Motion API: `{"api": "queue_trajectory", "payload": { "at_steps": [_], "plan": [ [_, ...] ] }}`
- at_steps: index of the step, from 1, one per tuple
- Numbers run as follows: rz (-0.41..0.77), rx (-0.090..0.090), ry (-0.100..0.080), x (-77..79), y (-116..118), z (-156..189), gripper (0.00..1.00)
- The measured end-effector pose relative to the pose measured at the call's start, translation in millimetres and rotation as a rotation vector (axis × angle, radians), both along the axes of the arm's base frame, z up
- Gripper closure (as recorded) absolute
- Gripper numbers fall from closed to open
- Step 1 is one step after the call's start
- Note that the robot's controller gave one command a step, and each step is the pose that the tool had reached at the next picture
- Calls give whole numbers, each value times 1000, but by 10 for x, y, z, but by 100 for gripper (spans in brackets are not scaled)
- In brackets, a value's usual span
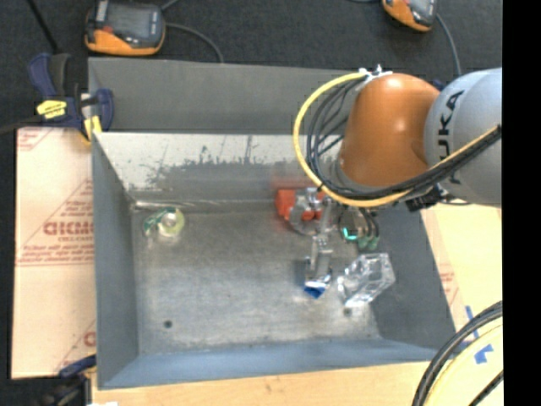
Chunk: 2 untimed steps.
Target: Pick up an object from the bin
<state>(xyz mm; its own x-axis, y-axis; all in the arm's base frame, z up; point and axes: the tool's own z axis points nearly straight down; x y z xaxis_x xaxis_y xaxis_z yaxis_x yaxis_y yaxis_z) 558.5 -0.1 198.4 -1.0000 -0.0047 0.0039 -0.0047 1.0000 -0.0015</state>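
The gripper (318,271), its grip state not discernible, was pictured over a small blue-and-white block (314,289) just beside a crumpled clear plastic wrapper (365,279); centring before closing was judged advisable.

A robotics lab: KUKA arm (470,134) over a grey metal bin (114,260)

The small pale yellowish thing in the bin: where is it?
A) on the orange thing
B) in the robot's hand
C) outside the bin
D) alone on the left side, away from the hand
D: the pale yellowish thing lies alone on the left of the bin, while the hand is at the right, over a small blue and white thing.
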Motion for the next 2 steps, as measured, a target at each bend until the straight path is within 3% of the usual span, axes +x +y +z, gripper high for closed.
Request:
{"api": "queue_trajectory", "payload": {
  "at_steps": [1, 2],
  "plan": [
    [207, 1, -3, 120, -645, -1102, 0],
    [208, -1, -15, 157, -634, -1032, 100]
  ]
}}
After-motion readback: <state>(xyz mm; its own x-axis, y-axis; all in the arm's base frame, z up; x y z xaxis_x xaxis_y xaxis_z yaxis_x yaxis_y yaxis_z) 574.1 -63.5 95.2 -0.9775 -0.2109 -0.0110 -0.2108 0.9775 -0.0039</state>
